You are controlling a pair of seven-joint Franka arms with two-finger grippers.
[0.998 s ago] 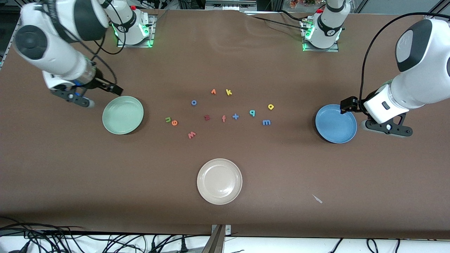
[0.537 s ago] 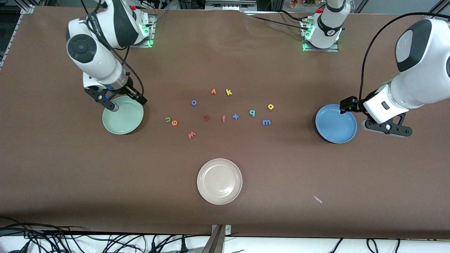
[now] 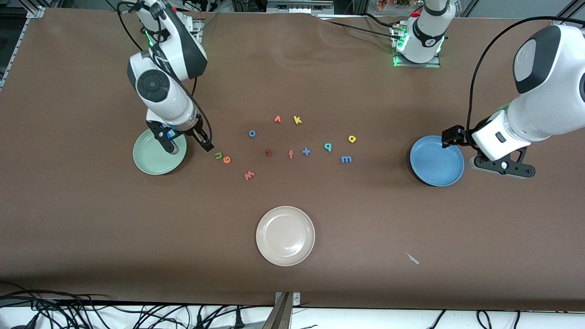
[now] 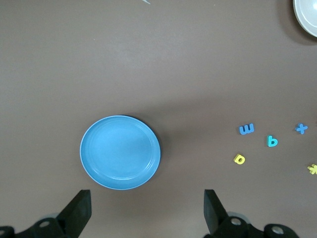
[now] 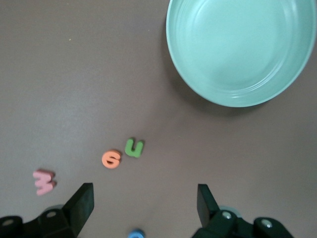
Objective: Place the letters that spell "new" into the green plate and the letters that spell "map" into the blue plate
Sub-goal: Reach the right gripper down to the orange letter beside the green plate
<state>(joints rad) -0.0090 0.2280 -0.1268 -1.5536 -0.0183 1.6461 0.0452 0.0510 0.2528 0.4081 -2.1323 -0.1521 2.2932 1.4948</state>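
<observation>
- Front view shows the right pincer (image 3: 187, 142) hanging with its jaws spread wide and empty, over the edge of the green plate (image 3: 153, 160), just short of the green n (image 3: 218, 155) and orange e (image 3: 226, 159), which lie close together.
- Salmon w (image 3: 249, 175) lies a little past them on the counter (image 3: 91, 219).
- To do this well, I'd centre on the n alone and descend straight, so the e isn't nudged.
- Left pincer (image 3: 475, 155) waits, wide and empty, beside the blue plate (image 3: 436, 161); the blue m (image 3: 346, 159), teal p (image 3: 327, 146) and yellow a (image 3: 352, 138) sit well apart from it.

A robotics lab: two bolted-down arms, brown-covered table (image 3: 91, 219), loose cables (image 3: 91, 310).
</observation>
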